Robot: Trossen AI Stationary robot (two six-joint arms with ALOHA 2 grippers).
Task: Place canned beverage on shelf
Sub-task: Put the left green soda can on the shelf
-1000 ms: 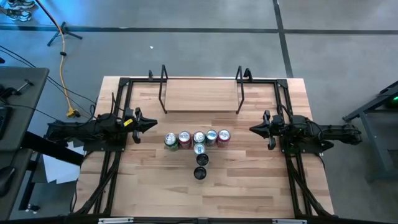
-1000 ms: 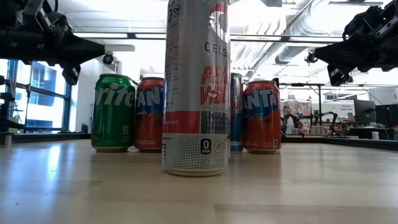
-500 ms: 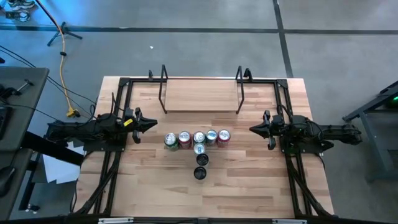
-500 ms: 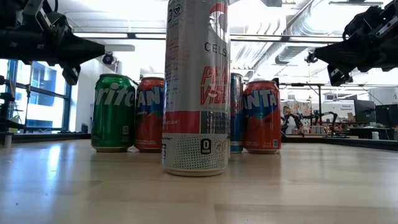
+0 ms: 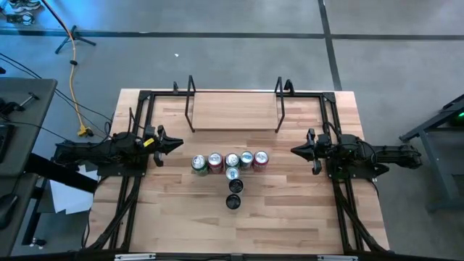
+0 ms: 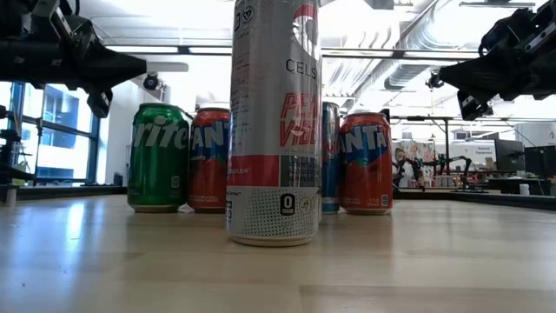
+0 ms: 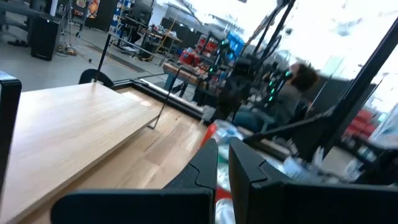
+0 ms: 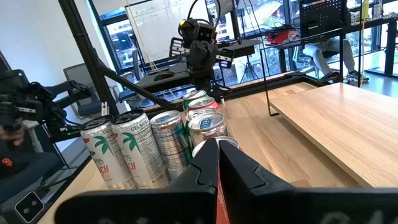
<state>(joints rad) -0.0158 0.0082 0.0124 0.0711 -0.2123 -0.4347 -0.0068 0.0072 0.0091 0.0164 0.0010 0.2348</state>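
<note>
High view, shelf: the shelf [image 5: 233, 110] sits at the far side of the table [image 5: 181, 217], a pale board between two black wire uprights, and its top is bare; no can stands on it.
Cans: a row of five cans [image 5: 230, 161] stands mid-table, near the shelf's front edge but apart from it, with three more [image 5: 233, 188] lined up behind the middle can toward the near edge.
Low view, cans: the tall silver can [image 6: 274, 122] is nearest the camera; behind it stand a green can [image 6: 158, 157], two orange cans [image 6: 365, 162] and a slim blue one, all upright on the tabletop.
Progress: judged from how things lie, nothing is placed yet; every can is left to move, and no can is picked up.
Left gripper: the left gripper [image 5: 178, 144] hangs above the table just left of the can row, fingers pressed together, holding nothing and touching no can.
Right gripper: the right gripper [image 5: 294, 151] hangs just right of the row, fingers likewise closed on nothing, pointing at the cans.
Next step, as a judgement: one gripper must spread its fingers before it can take an end can.
</note>
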